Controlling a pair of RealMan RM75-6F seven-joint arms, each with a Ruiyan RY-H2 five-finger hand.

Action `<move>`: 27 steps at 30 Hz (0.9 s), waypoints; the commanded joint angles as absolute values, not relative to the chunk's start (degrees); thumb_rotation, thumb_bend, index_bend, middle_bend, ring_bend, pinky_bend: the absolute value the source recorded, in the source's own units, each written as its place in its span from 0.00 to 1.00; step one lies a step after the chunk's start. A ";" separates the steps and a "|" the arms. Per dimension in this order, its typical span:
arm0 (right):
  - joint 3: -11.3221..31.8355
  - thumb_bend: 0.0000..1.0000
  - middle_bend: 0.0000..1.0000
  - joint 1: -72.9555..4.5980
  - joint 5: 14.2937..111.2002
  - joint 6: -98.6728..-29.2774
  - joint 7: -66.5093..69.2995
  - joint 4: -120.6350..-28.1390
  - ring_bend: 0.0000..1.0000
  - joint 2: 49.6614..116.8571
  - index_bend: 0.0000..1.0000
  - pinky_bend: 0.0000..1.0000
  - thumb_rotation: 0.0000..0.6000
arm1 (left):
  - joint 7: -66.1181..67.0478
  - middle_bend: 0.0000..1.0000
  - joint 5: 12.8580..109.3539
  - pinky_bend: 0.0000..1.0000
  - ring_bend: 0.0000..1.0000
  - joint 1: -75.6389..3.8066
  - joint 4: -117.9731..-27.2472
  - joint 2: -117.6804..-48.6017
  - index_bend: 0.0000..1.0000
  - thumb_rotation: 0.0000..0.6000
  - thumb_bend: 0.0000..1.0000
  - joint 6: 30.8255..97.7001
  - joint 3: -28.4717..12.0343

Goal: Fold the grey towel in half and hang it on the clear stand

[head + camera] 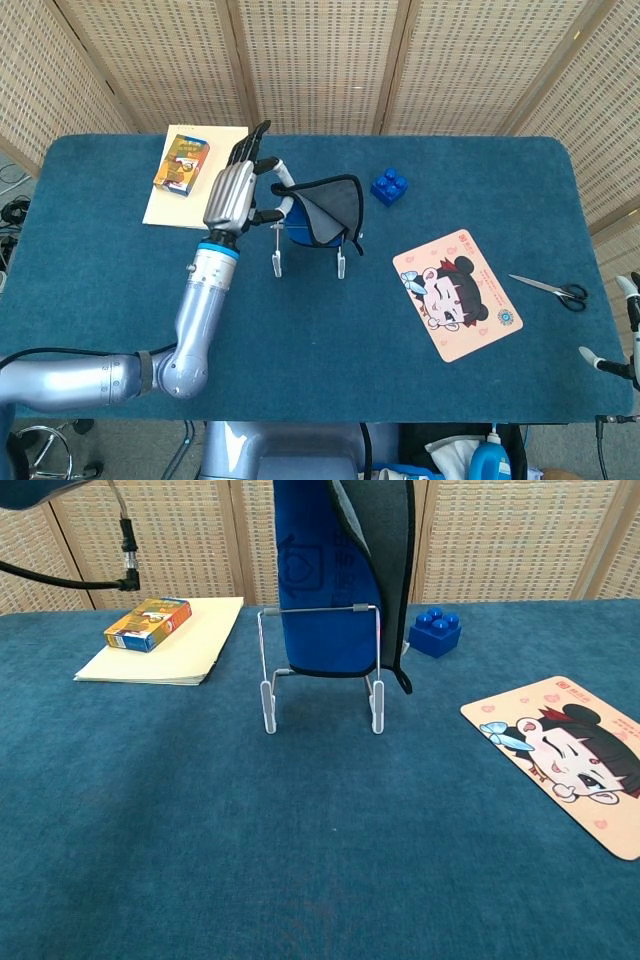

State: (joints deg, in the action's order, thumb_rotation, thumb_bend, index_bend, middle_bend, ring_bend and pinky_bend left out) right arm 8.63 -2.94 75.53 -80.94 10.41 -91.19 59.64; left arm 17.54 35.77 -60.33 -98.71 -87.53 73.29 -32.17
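The left hand [240,190] pinches the folded grey towel [335,580] high above the clear stand [320,670], so its hem can drop over the top bar.

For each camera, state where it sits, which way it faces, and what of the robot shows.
Head view: high above the near edge, looking down on the table; the left hand holds the towel at the clear stand; a right hand sliver shows.
Chest view: low, facing the screens; only a bit of the left arm and its cable visible.
Shared: towel, stand, blue brick, cartoon mat.
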 commanded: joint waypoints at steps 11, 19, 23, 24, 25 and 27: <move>8.53 0.00 0.00 -3.06 75.66 -80.88 9.83 -91.28 0.00 59.84 0.00 0.00 1.00 | 14.13 0.00 37.67 0.00 0.00 -56.41 -100.68 -85.31 0.90 1.00 0.58 72.90 -31.00; 8.64 0.00 0.00 -3.11 75.40 -80.76 9.81 -91.22 0.00 59.86 0.00 0.00 1.00 | 15.27 0.00 37.71 0.00 0.00 -54.02 -104.37 -84.12 0.90 1.00 0.58 72.61 -28.04; 8.52 0.00 0.00 -3.22 75.57 -80.61 9.58 -91.27 0.00 59.94 0.00 0.00 1.00 | 15.39 0.00 39.36 0.00 0.00 -52.97 -105.59 -83.91 0.90 1.00 0.58 72.42 -26.17; 8.49 0.00 0.00 -3.23 75.62 -80.60 9.54 -91.29 0.00 59.95 0.00 0.00 1.00 | 15.62 0.00 39.58 0.00 0.00 -52.88 -105.66 -83.92 0.90 1.00 0.58 72.46 -25.85; 8.45 0.00 0.00 -3.24 75.71 -80.61 9.48 -91.36 0.00 59.96 0.00 0.00 1.00 | 16.23 0.00 39.83 0.00 0.00 -52.79 -105.72 -83.97 0.90 1.00 0.58 72.49 -25.24; 8.42 0.00 0.00 -3.20 75.82 -80.74 9.39 -91.45 0.00 59.94 0.00 0.00 1.00 | 17.06 0.00 39.91 0.00 0.00 -52.69 -105.85 -84.13 0.90 1.00 0.58 72.24 -24.37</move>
State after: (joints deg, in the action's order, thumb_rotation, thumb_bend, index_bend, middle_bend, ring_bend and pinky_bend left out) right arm 8.42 -3.21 75.81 -80.73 9.40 -91.44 59.95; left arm 16.64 39.75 -52.83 -105.70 -84.05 72.38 -24.80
